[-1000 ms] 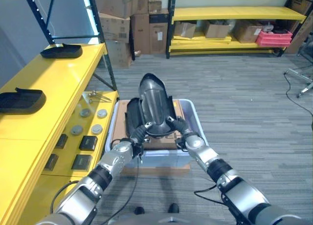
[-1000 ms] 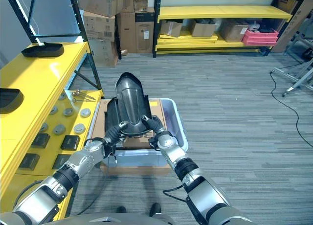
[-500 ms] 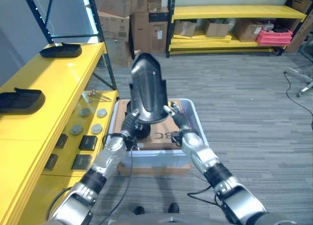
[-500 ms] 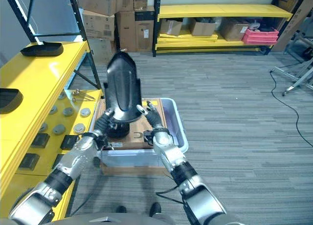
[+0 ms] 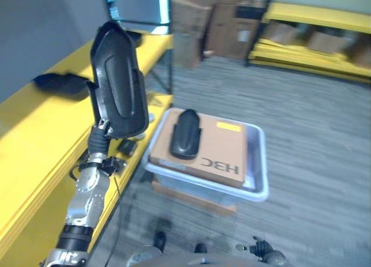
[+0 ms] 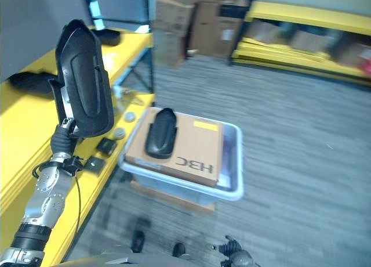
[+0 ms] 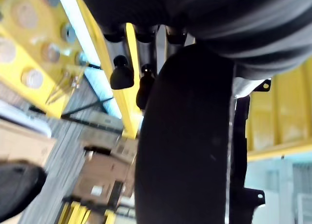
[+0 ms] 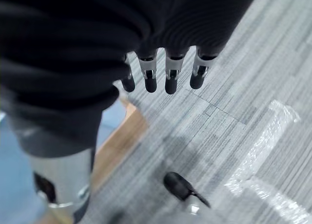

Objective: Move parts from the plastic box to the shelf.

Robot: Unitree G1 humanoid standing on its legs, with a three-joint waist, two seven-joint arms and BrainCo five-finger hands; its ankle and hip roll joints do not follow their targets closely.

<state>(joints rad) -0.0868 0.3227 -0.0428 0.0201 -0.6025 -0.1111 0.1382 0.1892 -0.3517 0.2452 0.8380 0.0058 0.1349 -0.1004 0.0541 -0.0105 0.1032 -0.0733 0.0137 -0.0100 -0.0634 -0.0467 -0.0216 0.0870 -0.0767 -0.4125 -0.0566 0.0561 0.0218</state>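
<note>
Black part point(image 5: 117, 81) now left-hand point(image 5: 98, 140) only

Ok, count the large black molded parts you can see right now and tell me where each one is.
4 for certain: one part held upright in the left hand, at; one lying on the cardboard box in the plastic bin, at; two on the yellow shelf, at. Others may be hidden.

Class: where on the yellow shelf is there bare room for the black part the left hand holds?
The upper board is bare between the two black parts already there and its front edge. The lower board is crowded with discs and pads. The left hand holds the part upright.
</note>
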